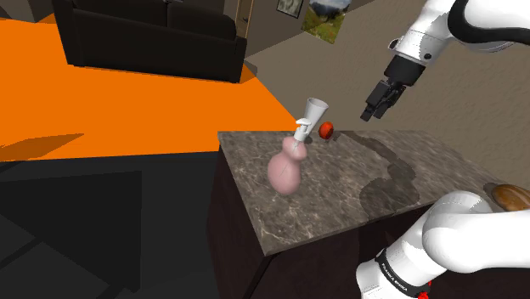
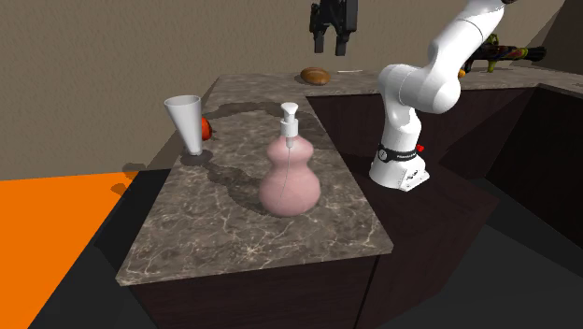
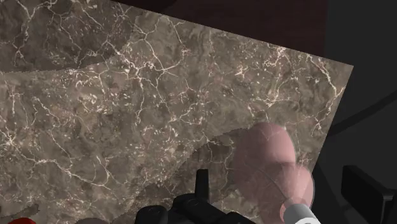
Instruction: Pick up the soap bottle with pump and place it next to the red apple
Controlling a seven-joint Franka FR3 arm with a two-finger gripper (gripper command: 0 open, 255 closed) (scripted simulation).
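Note:
A pink gourd-shaped soap bottle [image 1: 285, 172] [image 2: 291, 179] with a white pump [image 2: 290, 117] stands upright near the end of the dark marble counter [image 1: 340, 191] [image 2: 224, 229]. The red apple [image 1: 326, 129] [image 2: 206, 126] lies by the counter's far edge, right beside a white cone-shaped cup [image 1: 315, 111] [image 2: 185, 120]. My black gripper [image 1: 369, 113] [image 2: 332, 45] hangs open high above the counter, well clear of the bottle. In the wrist view the gripper [image 3: 283, 186] looks down on the bottle [image 3: 270, 159], its fingers wide apart with nothing between them.
A brown loaf-like object [image 1: 510, 197] [image 2: 318, 75] lies on the counter near the arm's base. The counter drops off to an orange floor [image 1: 127, 93] with a dark sofa [image 1: 153, 34] beyond. Several items [image 2: 504, 51] sit on a further counter.

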